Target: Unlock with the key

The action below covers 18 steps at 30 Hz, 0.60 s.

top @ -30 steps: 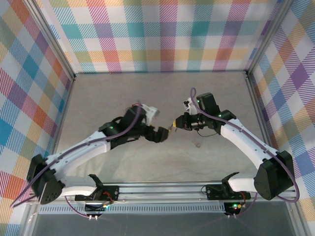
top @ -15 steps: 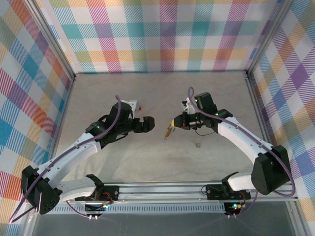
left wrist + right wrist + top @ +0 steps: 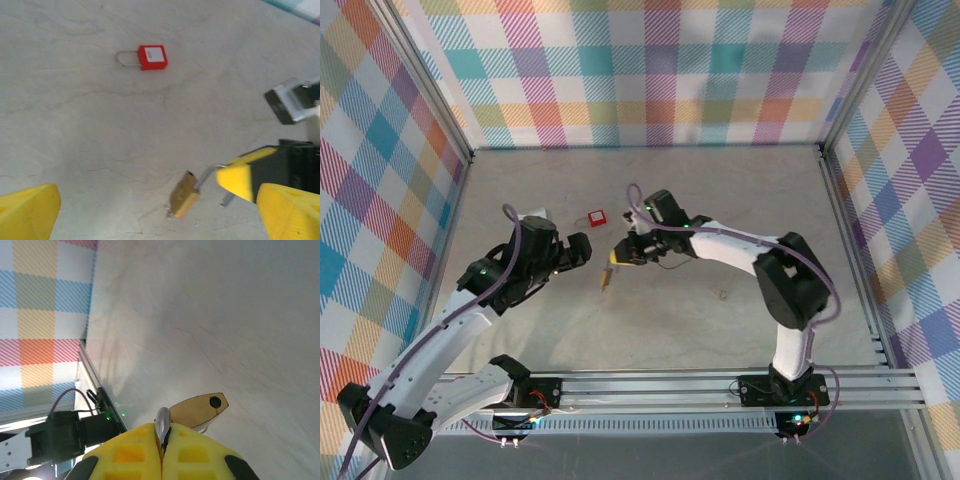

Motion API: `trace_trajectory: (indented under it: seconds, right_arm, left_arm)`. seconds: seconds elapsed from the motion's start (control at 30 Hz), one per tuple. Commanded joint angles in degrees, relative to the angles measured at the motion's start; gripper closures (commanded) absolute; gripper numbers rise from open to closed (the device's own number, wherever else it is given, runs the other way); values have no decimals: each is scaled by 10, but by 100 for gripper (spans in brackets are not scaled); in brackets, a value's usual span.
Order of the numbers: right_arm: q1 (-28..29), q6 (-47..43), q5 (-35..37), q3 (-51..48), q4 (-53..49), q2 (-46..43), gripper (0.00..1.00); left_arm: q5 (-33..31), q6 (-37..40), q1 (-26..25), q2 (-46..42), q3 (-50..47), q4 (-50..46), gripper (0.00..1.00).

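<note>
Two padlocks show on the pale, marbled tabletop [image 3: 740,210], which is walled on three sides by bright plaid panels [image 3: 650,70]; the small brass padlock with a silver shackle [image 3: 183,195] is the one in hand. The right gripper [image 3: 617,256] has its yellow-padded fingers [image 3: 145,450] pressed together on the shackle, so the brass body hangs tilted below and to the left of them, low over the table just left of centre; whether it touches the surface I cannot tell. In the right wrist view the body pokes out beyond the fingertips with a round dark hole near its end.

The left gripper [image 3: 582,246] sits just to the left of the brass padlock, apart from it, with its yellow fingers [image 3: 27,212] spread wide and nothing between them; the brass padlock lies in the open lane between those fingers, in the left wrist view.

Beyond both grippers, towards the back wall, a red square-bodied padlock with a thin wire shackle [image 3: 152,56] lies flat on the table, near the grippers but untouched; nothing stands between it and them. A tiny pale object [image 3: 721,294] rests on the table to the right, well apart from the padlocks; it is too small to identify. A silver rail [image 3: 650,385] runs along the near edge.
</note>
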Motion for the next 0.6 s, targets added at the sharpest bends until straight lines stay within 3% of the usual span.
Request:
trace_trajectory:
  seconds: [0.0, 0.23, 0.57]
  right_arm:
    - [16, 33, -46, 43, 101, 42, 100]
    - [18, 64, -64, 7, 169, 80, 100]
    - [7, 46, -89, -86, 157, 47, 100]
  left_arm:
    - [-42, -12, 5, -20, 21, -49, 0]
    - [-55, -10, 4, -8, 26, -69, 0]
    - [-44, -6, -3, 18, 17, -43, 0]
